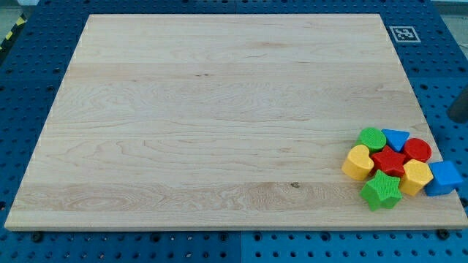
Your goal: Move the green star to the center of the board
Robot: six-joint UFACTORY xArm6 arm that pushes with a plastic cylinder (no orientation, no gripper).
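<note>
The green star [381,191] lies near the board's bottom right corner, at the bottom of a tight cluster of blocks. It touches the red star [389,161] above it and the yellow hexagon [415,177] to its right. A dark blurred shape at the view's right edge, off the board, looks like my rod. Its lower end, my tip [455,118], is above and right of the cluster and apart from every block.
The cluster also holds a yellow heart [357,162], a green cylinder [371,138], a blue triangle [395,137], a red cylinder [417,150] and a blue cube [444,178] at the board's right edge. A black-and-white marker [403,33] sits at the wooden board's [219,109] top right corner.
</note>
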